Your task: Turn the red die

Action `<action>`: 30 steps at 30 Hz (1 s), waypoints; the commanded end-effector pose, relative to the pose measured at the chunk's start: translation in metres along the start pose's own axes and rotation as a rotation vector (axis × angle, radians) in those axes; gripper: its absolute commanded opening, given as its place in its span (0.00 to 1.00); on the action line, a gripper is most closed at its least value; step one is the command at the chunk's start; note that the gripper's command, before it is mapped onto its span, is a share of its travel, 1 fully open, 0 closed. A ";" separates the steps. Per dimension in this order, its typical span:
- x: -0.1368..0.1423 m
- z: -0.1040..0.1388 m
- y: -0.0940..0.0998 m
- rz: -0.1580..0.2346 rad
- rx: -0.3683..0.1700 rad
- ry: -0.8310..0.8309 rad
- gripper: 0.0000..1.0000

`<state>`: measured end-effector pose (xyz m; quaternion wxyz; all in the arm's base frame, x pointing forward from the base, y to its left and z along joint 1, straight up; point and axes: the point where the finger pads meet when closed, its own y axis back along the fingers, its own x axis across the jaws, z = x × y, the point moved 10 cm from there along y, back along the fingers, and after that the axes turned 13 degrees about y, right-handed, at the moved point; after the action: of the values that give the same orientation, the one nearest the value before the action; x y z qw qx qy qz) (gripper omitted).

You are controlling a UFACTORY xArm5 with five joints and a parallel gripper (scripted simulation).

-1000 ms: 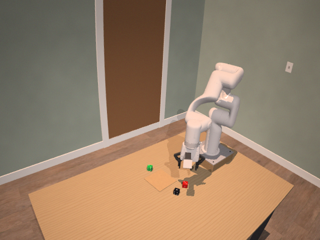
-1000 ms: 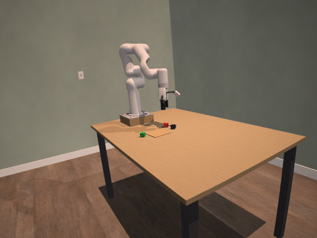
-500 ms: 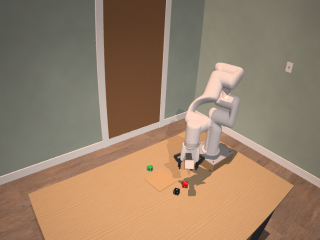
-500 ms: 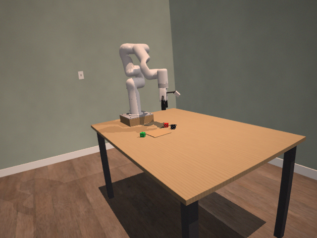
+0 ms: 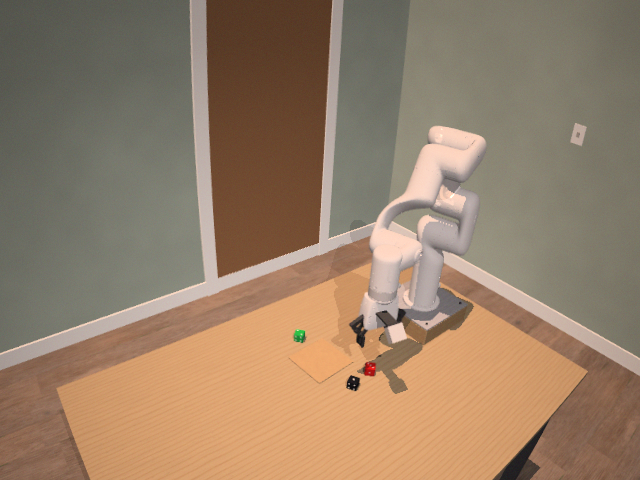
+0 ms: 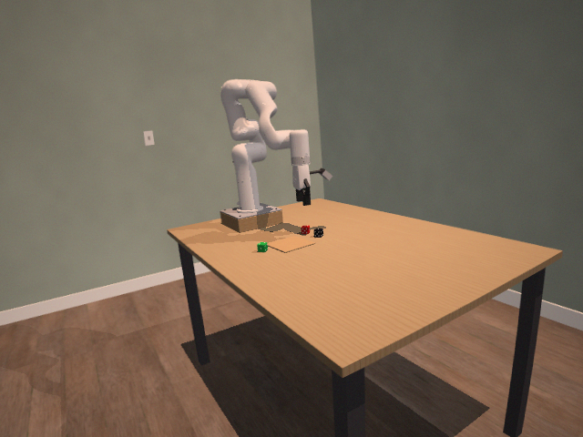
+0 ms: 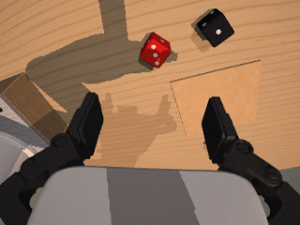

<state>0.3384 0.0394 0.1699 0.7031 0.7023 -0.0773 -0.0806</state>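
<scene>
The hand is held wide open and empty above the counter, clear of all dice, presumably to allow an unobstructed approach. The red die is found on bare wood, just off the mat and near the black die. The green die lies beyond the mat's opposite edge. No brands or writing can be read.

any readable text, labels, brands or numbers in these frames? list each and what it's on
No words, labels or brand marks anywhere.
Black die: one white pip on the face toward the wrist camera; no numerals.
Red die: white pips, too small and blurred to count.
Green die: pips too small to read.
Gripper, arm, mat, wall plate: no markings.
</scene>
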 end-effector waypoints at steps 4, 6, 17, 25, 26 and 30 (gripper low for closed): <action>0.001 0.000 -0.005 0.004 0.001 0.197 1.00; 0.001 -0.001 -0.008 0.004 0.001 0.323 1.00; 0.000 -0.001 -0.019 0.004 0.000 0.667 1.00; 0.000 -0.001 -0.025 0.004 0.000 0.892 1.00; 0.000 -0.001 -0.025 0.004 0.000 0.895 1.00; 0.000 -0.001 -0.028 0.004 -0.001 1.004 1.00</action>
<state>0.3374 0.0400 0.1435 0.6669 0.6676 0.2357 0.2324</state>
